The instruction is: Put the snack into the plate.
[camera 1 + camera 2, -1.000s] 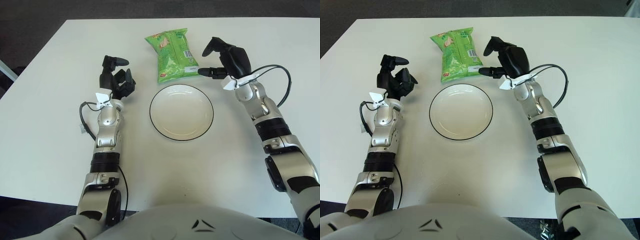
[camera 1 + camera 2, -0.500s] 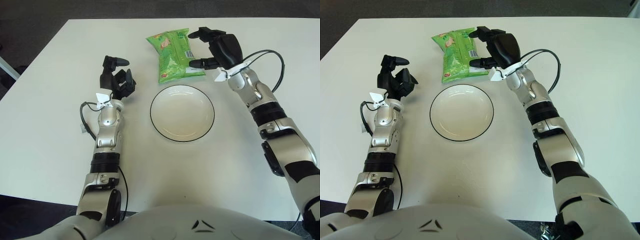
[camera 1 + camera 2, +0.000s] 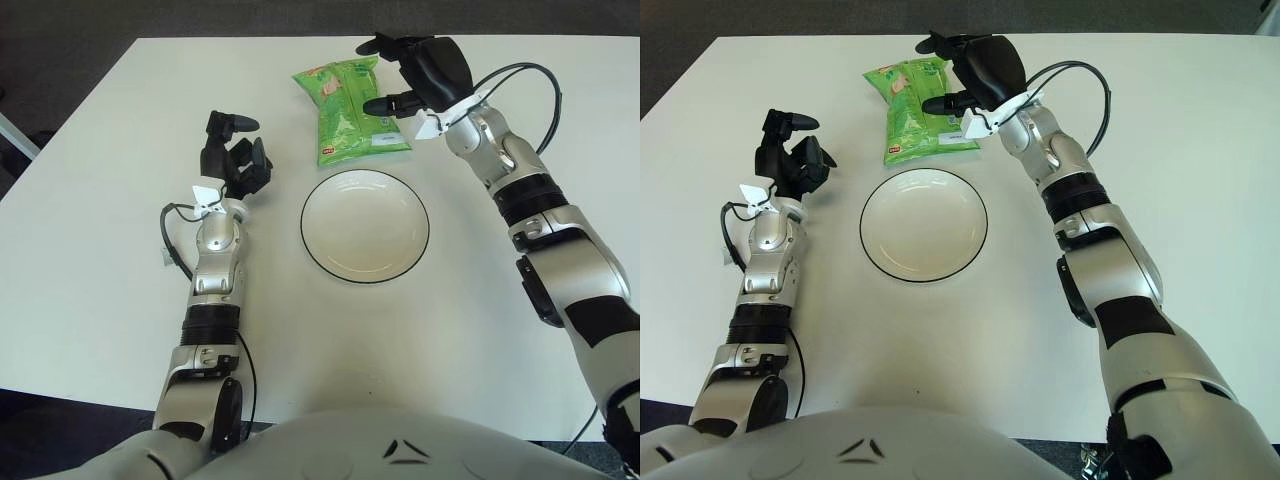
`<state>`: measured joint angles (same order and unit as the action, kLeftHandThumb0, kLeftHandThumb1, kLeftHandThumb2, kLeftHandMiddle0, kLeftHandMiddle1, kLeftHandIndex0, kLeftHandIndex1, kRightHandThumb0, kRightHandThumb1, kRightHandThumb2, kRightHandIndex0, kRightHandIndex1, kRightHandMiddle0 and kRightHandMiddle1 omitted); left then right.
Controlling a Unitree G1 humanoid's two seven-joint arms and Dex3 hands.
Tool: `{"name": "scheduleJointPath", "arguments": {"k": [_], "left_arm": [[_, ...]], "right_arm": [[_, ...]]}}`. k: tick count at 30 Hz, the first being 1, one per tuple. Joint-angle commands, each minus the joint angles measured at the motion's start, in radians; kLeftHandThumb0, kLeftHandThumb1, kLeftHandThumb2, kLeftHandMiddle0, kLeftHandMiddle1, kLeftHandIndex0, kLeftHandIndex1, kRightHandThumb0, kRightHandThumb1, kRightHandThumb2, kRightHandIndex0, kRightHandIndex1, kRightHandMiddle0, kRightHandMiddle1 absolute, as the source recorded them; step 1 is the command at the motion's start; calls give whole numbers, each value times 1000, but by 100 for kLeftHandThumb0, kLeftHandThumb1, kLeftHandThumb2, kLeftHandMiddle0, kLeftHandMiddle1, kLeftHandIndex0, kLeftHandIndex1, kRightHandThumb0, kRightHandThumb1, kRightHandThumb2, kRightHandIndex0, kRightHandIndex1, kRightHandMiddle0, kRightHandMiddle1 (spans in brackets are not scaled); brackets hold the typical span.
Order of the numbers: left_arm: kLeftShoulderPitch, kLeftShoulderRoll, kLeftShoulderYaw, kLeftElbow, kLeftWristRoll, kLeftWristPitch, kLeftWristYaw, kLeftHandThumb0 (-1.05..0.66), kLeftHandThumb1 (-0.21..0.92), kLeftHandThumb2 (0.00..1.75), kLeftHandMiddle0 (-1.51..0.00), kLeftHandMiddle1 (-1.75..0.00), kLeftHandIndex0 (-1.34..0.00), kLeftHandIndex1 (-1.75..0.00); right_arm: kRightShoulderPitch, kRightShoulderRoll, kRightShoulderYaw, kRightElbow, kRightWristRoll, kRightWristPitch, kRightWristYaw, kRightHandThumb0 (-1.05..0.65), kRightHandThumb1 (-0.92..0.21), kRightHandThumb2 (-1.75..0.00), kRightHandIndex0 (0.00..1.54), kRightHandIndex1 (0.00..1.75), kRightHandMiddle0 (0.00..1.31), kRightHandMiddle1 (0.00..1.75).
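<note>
Reach phase of a snack-to-plate transfer, seen from the head camera. The green snack packet [image 3: 350,110] lies flat on the white table [image 3: 100,250], just beyond the far rim of the white plate [image 3: 364,224] and apart from it; the plate holds nothing. The right hand [image 3: 415,72] hovers over the packet's right edge, on the far-right side of the plate, its fingers spread wide with one tip above the packet's far corner and another at its near right side; whether either tip touches the wrapper cannot be told, and nothing is grasped. The left hand [image 3: 232,155] is parked to the left of the plate, fingers loosely curled and holding nothing. Likely failures from here: the wrapper looks slick and air-filled, so a closure on the edge alone could squeeze the packet out sideways, away from the plate; a pinch of film alone might let the bag swing and hang, catching the plate's far rim and shifting or tipping the plate as it is carried over; a descent that lands a fingertip on the packet could push it farther from the plate.
</note>
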<state>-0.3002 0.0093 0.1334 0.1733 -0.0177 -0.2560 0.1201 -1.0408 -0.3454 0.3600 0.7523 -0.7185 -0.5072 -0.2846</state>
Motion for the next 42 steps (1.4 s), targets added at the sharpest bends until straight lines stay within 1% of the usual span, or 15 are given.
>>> {"name": "scheduleJointPath", "arguments": {"k": [1, 3, 5, 8, 14, 19, 24, 30, 35, 42], "left_arm": [[145, -26, -4, 86, 6, -3, 6, -38, 67, 85, -82, -175, -35, -175], [145, -26, -5, 85, 7, -4, 7, -38, 67, 85, -82, -175, -35, -175], [146, -27, -6, 85, 8, -5, 8, -38, 67, 85, -82, -175, -35, -175], [148, -28, -9, 82, 10, -5, 10, -38, 67, 85, -82, -175, -35, -175], [153, -31, -12, 75, 15, -6, 12, -38, 67, 85, -82, -175, -35, -175], [157, -34, -13, 69, 15, -11, 9, -38, 67, 85, -82, -175, -35, -175], [162, -35, -17, 65, 11, -26, 0, -38, 68, 84, -83, -175, -35, -175], [168, -38, -22, 58, 5, -40, -6, -38, 68, 83, -83, -175, -35, -175], [171, -40, -24, 53, 2, -45, -7, -38, 70, 81, -84, -175, -34, -175], [175, -42, -27, 44, 2, -45, -7, -38, 71, 80, -84, -175, -33, -175]], "right_arm": [[-46, 39, 22, 48, 11, -17, 21, -54, -92, -48, 74, 11, 53, 44], [-65, 53, 26, 79, 23, -25, 43, -54, -92, -48, 74, 11, 52, 41], [-83, 65, 27, 112, 35, -37, 65, -54, -92, -49, 75, 9, 52, 34], [-114, 84, 31, 159, 40, -36, 89, -55, -92, -49, 74, 7, 52, 28], [-169, 130, 45, 262, 46, -5, 141, -56, -92, -50, 69, 3, 54, 25], [-189, 148, 45, 320, 54, -1, 159, -57, -92, -53, 66, 1, 54, 23], [-194, 165, 47, 365, 58, -1, 164, -56, -92, -59, 65, 0, 55, 21], [-195, 183, 63, 428, 48, 10, 175, -56, -92, -66, 64, 0, 56, 19], [-184, 178, 66, 461, 55, 7, 192, -57, -92, -70, 64, 0, 56, 18], [-147, 153, 75, 500, 45, -2, 178, -57, -92, -72, 64, 0, 56, 16]]}}
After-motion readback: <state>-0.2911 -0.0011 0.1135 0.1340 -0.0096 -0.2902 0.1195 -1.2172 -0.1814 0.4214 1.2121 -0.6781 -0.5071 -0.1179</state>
